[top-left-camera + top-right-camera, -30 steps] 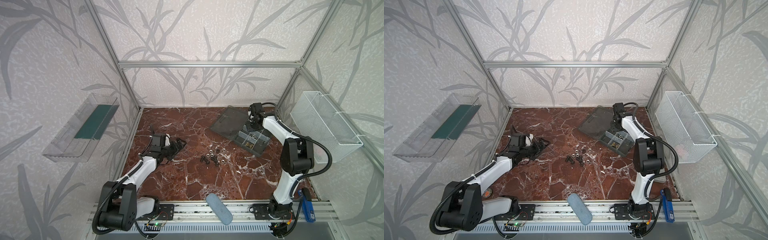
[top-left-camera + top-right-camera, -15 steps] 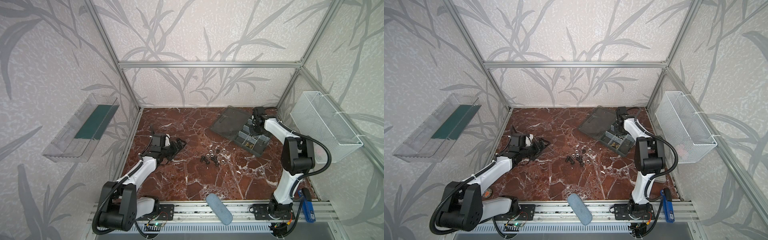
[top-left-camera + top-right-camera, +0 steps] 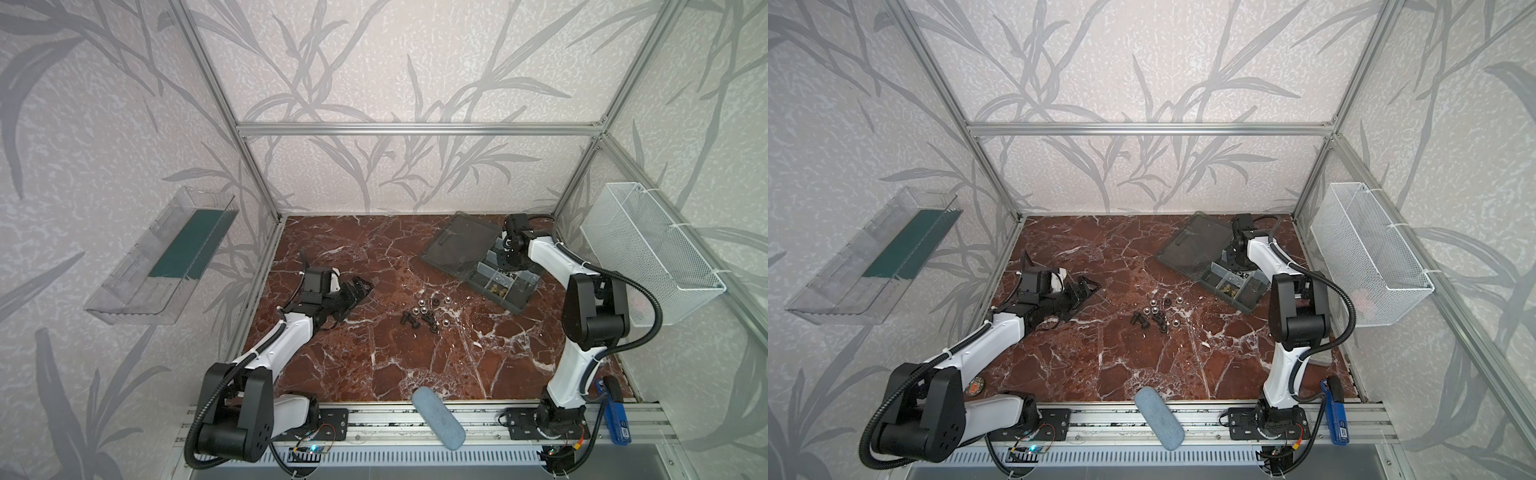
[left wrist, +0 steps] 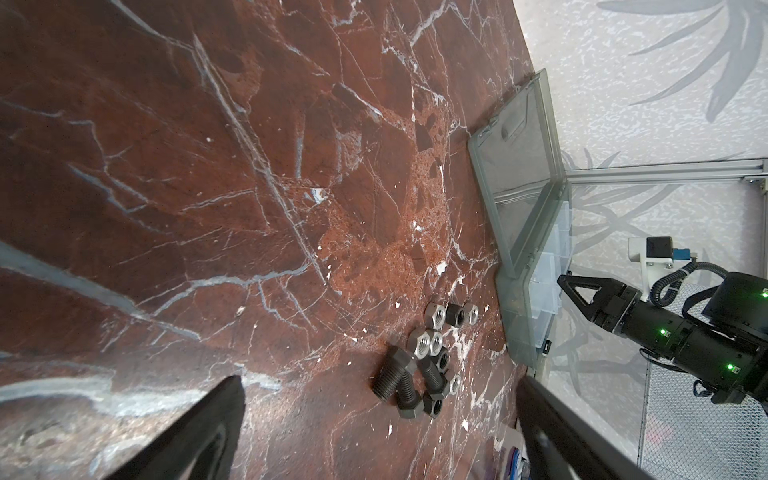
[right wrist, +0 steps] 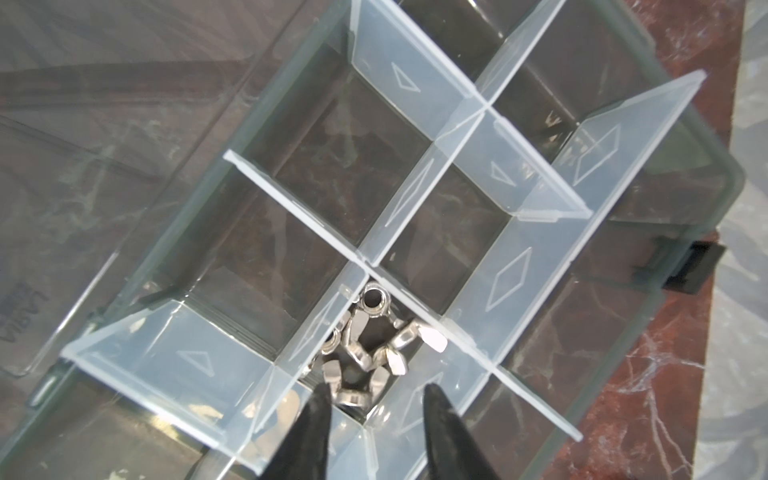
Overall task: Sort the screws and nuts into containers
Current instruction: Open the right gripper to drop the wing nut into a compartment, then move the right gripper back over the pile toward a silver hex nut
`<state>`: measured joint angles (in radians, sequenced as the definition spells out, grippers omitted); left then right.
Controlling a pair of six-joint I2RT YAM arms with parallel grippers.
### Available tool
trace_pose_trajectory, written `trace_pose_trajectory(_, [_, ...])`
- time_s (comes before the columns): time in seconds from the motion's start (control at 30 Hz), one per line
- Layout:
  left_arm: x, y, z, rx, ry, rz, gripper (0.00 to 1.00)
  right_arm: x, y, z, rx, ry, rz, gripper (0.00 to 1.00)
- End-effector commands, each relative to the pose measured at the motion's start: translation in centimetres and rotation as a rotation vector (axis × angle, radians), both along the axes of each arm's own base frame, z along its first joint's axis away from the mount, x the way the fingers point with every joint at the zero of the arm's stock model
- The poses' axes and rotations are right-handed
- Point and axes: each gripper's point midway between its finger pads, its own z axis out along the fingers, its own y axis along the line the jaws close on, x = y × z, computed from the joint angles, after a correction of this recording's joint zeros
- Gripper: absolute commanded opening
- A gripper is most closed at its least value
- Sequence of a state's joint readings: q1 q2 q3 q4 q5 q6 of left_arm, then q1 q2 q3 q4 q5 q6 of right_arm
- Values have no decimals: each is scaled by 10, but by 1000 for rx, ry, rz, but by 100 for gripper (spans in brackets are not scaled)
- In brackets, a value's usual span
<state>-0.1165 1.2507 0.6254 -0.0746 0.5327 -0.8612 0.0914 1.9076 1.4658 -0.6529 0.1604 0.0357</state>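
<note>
Red-brown marble forms the bench (image 3: pixel 374 365), walled in by leaf-patterned panels. Near its far right corner lies the box (image 3: pixel 524 296), with its lid (image 3: pixel 457 245) open flat on the bench toward the far edge. The right gripper (image 5: pixel 376 390) hangs just above the box, over one of the compartments (image 5: pixel 345 166) set off by clear dividers. Winged silver pieces (image 5: pixel 361 353) are heaped below its tips, and its jaws stand apart with nothing between them. Black screws (image 3: pixel 409 321) and silver nuts (image 3: pixel 420 309) lie in a loose cluster at the middle of the bench, several touching one another, near the box but clear of it. The left gripper (image 3: pixel 360 288) sits low toward the left edge and points at the cluster. Its jaws are spread wide and hold nothing.
</note>
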Motion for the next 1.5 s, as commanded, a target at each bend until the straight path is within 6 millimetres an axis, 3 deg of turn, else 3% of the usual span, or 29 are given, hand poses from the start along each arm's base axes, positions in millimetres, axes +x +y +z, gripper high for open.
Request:
trace_pose_trajectory(0.0, [-1,0,9,-12,-21,7,99,-5,10,31,72,-54,23,43])
trace_pose_trajectory(0.13, [1,1,9,-12,-20,13,99,-22,42,63,220,-81,121,45])
trace_pose_trajectory(0.27, [3,-3,8,-31,-12,8,100,-53,81,91,310,-120,209,47])
trace_pose_trajectory(0.4, [6,-5,7,-33,-8,5,99,-86,120,98,325,-113,277,49])
trace_pose_trajectory(0.57, [11,-9,4,-27,4,-11,99,-115,150,86,347,-68,247,51])
trace_pose_trajectory(1.0, [12,-13,12,27,49,-83,99,-150,160,28,352,146,171,53])
trace_pose_trajectory(1.27, [14,0,9,42,31,32,99,-156,165,21,298,171,192,53])
trace_pose_trajectory(1.47, [17,-3,7,30,29,46,100,-160,170,9,324,179,185,53])
